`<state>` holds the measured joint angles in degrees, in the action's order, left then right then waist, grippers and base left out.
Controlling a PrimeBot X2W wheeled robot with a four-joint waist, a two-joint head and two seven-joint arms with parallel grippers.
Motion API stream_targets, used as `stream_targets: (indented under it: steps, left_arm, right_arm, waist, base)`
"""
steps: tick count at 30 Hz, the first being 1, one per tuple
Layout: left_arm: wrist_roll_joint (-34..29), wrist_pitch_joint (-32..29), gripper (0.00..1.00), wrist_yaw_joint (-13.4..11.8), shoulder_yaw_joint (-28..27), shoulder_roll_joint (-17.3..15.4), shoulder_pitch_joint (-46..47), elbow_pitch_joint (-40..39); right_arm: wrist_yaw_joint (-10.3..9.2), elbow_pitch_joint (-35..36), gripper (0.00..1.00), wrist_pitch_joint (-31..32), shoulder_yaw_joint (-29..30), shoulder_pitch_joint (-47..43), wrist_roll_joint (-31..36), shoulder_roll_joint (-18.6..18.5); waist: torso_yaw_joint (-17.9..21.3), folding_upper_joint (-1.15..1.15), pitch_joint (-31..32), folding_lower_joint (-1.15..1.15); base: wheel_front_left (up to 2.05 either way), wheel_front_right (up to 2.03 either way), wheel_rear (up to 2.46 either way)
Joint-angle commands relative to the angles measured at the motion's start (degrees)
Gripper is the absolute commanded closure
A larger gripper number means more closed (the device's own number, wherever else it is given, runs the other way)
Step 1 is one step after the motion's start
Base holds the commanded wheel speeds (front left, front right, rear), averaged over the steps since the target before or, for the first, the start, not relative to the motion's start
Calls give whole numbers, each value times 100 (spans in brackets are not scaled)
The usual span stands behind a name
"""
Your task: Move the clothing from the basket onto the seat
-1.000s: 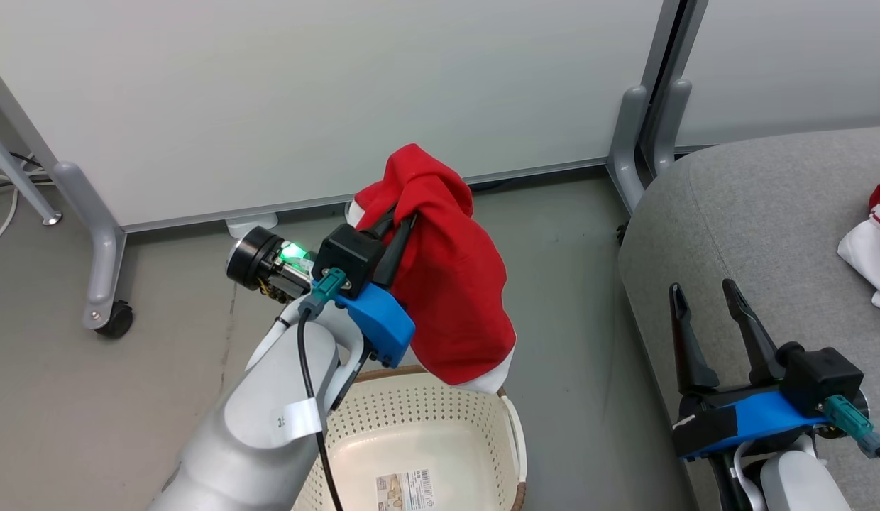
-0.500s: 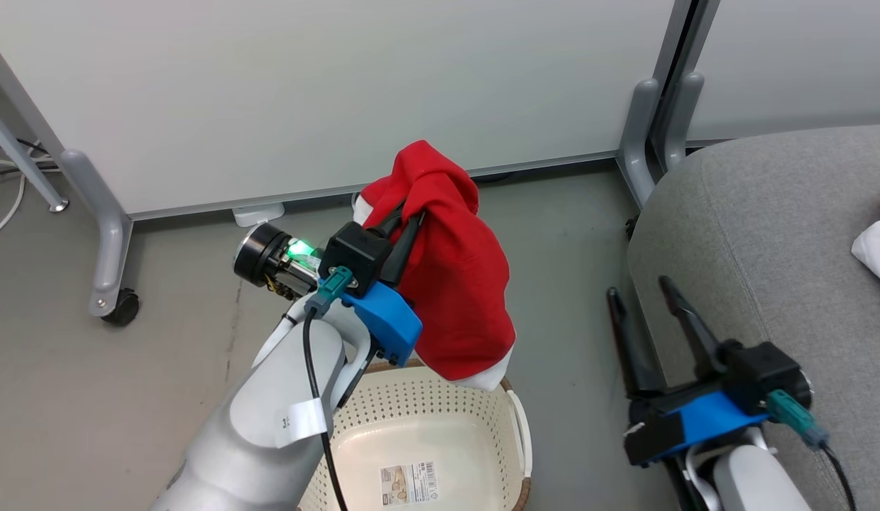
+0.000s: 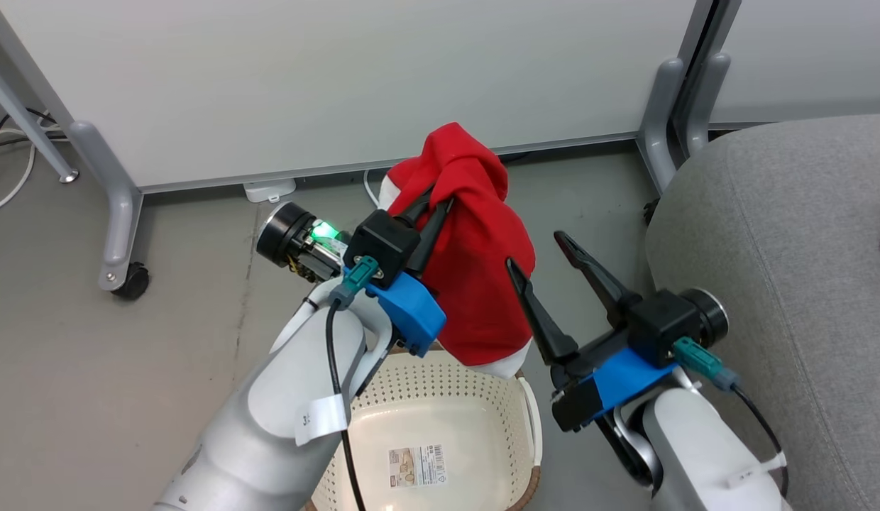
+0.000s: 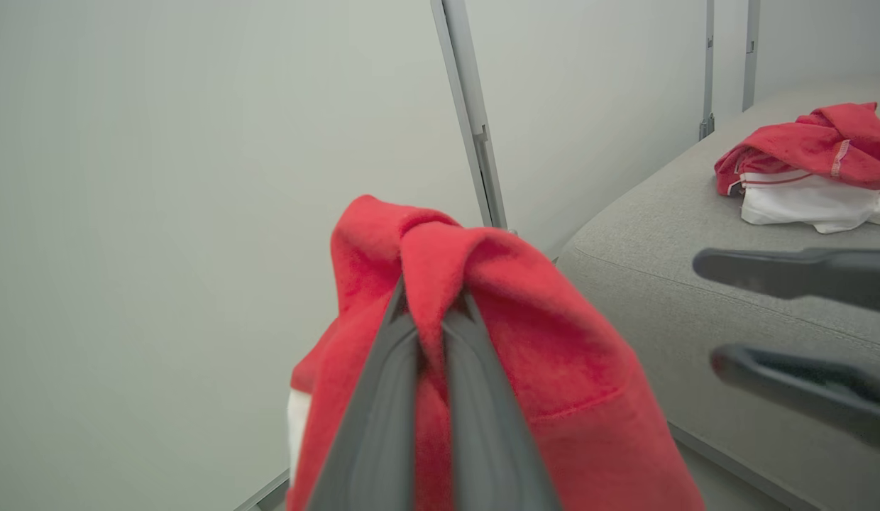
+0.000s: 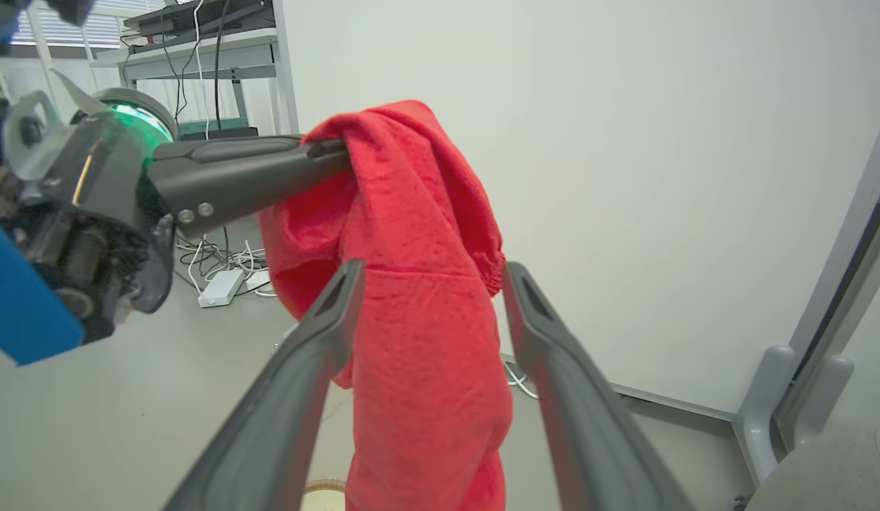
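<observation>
Head view: your left gripper (image 3: 440, 200) pinches a red garment (image 3: 482, 284) hanging lengthwise straight down over the basket's (image 3: 440, 397) far rim. Your right gripper (image 3: 535, 249) is spread beside it.
Left wrist view: you also get a red-white pile (image 4: 809, 163) on the seat (image 4: 660, 284).
Right wrist view: the garment is framed between spread fingers (image 5: 319, 333).

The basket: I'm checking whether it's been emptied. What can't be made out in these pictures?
- Head view: the basket has its left side behind the left forearm and its near end cut by the bottom edge, so leftovers there can't be ruled out.
- Its label: print too small.
- Right wrist view: the red garment is cut by the bottom edge.
- Left wrist view: the pile on the seat is cut by the right edge.
</observation>
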<state>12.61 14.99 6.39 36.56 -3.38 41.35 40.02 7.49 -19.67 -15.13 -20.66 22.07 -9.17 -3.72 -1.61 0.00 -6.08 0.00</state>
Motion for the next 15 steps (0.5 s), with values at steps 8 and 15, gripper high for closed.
stream_targets:
  steps: [8, 15]
  left_arm:
    - [54, 28, 100, 10, 270, 43, 143, -137]
    - [184, 29, 100, -32, 559, 47, 180, -322]
  right_arm:
    - [1, -752, 0, -4, -296, 794, 199, 55]
    - [1, -1414, 0, -3, -345, 1230, 434, 72]
  waist:
    - [-135, 0, -140, 0]
    - [-217, 0, -201, 0]
  base:
    - [0, 0, 0]
    - [0, 0, 0]
